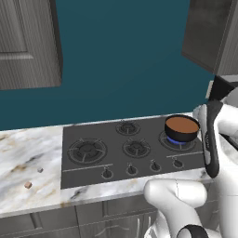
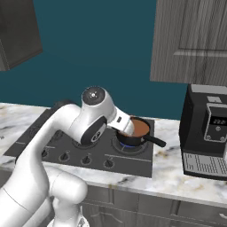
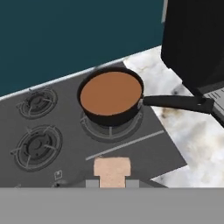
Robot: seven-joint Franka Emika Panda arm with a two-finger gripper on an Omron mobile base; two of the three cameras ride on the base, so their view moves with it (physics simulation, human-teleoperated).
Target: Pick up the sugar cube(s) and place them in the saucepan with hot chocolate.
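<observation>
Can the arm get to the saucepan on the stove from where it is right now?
Probably yes. The saucepan sits uncovered on its burner, and nothing stands between it and the gripper, whose jaws are shut on a pale cube.

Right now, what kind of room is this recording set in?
A kitchen, evidently rendered: a gas stovetop set in a marble counter, a saucepan of brown liquid on a lit burner, and a coffee machine under wall cabinets.
</observation>
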